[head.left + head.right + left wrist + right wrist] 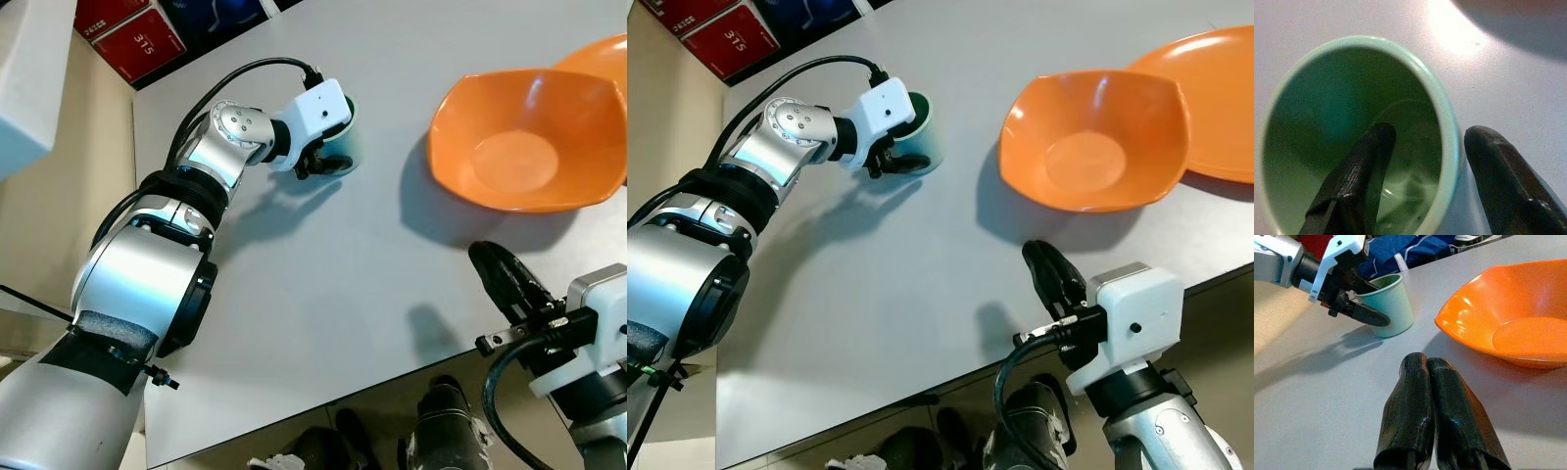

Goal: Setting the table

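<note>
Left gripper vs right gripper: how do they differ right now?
The left gripper straddles the wall of the green cup, one finger inside and one outside; the right gripper holds nothing, its fingers pressed together. The left reaches far across the grey table; the right hovers near its front edge, pointing toward the orange bowl. Both have black fingers.

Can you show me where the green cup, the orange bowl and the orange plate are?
green cup [1393, 308], right wrist view, outer wall.
orange bowl [1087, 157], right eye view, inside bottom.
orange plate [1215, 98], right eye view, flat top.

"315" on red box [137, 41]
</note>
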### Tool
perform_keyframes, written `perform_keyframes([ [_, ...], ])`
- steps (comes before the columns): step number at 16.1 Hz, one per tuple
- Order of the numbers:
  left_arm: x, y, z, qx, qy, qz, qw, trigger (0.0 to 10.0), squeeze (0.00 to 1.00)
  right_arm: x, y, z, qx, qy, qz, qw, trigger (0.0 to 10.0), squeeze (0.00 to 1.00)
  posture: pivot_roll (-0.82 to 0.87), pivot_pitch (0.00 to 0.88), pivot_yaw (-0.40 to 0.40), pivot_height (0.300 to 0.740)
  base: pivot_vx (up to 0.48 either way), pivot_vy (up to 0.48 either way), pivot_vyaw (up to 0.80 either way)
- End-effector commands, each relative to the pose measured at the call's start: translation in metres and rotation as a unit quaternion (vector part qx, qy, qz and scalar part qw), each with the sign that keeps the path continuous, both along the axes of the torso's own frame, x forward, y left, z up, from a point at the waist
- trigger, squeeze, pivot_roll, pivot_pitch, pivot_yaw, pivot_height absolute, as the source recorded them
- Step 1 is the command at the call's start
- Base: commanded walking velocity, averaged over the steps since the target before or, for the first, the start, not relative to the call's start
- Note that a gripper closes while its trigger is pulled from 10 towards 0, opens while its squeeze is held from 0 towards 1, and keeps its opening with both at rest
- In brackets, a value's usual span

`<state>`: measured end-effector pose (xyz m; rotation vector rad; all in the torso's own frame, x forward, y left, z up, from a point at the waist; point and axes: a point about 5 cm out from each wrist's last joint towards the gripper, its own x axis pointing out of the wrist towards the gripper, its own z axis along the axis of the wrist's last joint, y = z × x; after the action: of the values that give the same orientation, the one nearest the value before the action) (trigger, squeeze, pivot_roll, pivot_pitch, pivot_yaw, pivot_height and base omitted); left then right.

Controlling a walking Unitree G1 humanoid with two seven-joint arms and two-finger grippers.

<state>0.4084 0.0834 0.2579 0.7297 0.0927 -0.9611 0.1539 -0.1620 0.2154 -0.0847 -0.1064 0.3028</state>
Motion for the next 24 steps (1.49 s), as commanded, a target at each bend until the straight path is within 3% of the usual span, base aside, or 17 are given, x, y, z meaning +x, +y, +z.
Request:
perform_keyframes([
  [1,0.001,0.015,-0.004,-0.003,0.011,0.016,1.0,10.0,1.0,-0.004,0.007,0.0,0.013,0.01,0.02,1.0,10.0,0.0,-0.51,0.292,0.4,0.74,0.0,0.0,0.0],
  [6,0.001,0.017,-0.004,-0.002,0.009,0.014,1.0,10.0,1.0,-0.004,0.012,-0.001,0.017,0.016,0.024,0.999,10.0,0.0,-0.5,0.281,0.4,0.74,0.0,0.0,0.0],
  [10,0.002,0.017,0.006,-0.025,0.001,0.019,0.999,10.0,1.0,-0.004,0.016,-0.002,0.019,0.018,0.025,0.999,10.0,0.0,-0.49,0.281,0.4,0.74,0.0,0.0,0.0],
  [17,0.001,0.018,-0.002,-0.017,0.007,0.012,1.0,10.0,1.0,-0.004,0.021,-0.003,0.025,0.025,0.028,0.999,10.0,0.0,-0.47,0.291,0.4,0.74,0.0,0.0,0.0],
  [21,0.0,0.019,-0.006,0.009,-0.001,0.006,1.0,10.0,1.0,-0.005,0.023,-0.005,0.027,0.028,0.026,0.999,10.0,0.0,-0.46,0.304,0.4,0.74,0.0,0.0,0.0],
  [22,0.0,0.018,-0.004,0.005,-0.003,0.003,1.0,10.0,0.0,-0.007,0.024,-0.007,0.029,0.03,0.026,0.999,10.0,0.0,-0.46,0.309,0.4,0.74,0.0,0.0,0.0],
  [23,0.0,0.018,-0.004,0.004,-0.001,0.002,1.0,0.0,0.0,-0.007,0.024,-0.007,0.029,0.03,0.026,0.999,10.0,0.0,-0.46,0.309,0.4,0.74,0.0,0.0,0.0],
  [24,0.0,0.017,-0.002,-0.014,0.011,0.007,1.0,0.0,0.0,-0.008,0.024,-0.008,0.029,0.032,0.024,0.999,10.0,0.0,-0.46,0.313,0.4,0.74,0.0,0.0,0.0],
])
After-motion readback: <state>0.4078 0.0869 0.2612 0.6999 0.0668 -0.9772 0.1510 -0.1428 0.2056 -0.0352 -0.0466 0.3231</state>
